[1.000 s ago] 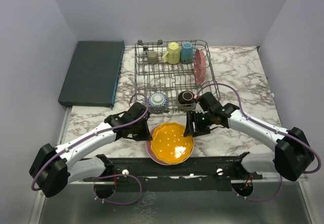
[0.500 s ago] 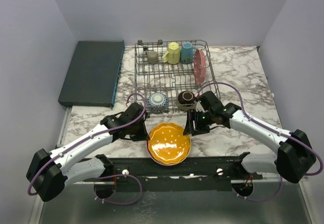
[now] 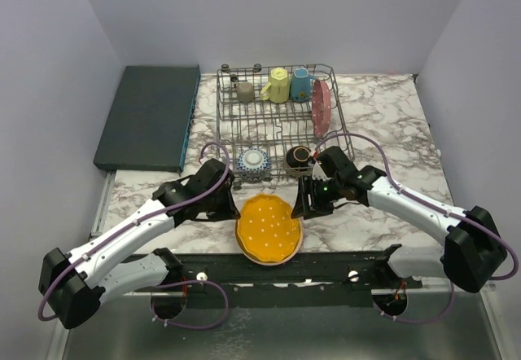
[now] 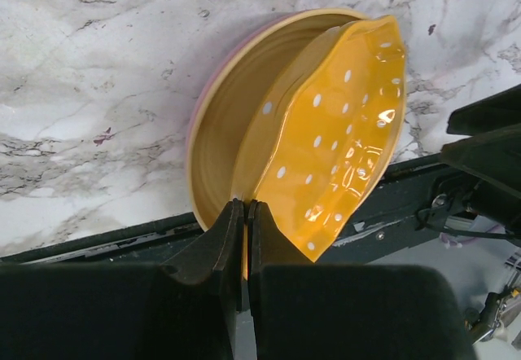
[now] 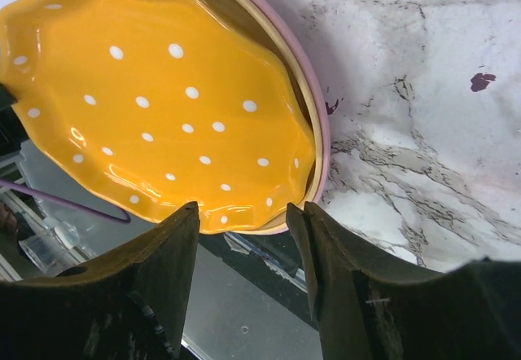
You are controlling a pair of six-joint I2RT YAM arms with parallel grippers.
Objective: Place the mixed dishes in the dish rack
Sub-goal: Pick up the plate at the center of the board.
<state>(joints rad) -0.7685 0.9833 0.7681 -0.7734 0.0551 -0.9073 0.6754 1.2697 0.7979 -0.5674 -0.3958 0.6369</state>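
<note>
Marble table (image 3: pixel 383 116); 3 mugs (image 3: pixel 278 85) in rack (image 3: pixel 273 128)

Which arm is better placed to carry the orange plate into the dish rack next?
Left. The left gripper is shut on the orange plate at its rim, with the plate tilted up off the tan plate beneath. The right gripper is open near the plates, gripping nothing.

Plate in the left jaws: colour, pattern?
The plate is orange with small white dots; it shows best in the right wrist view.
</note>
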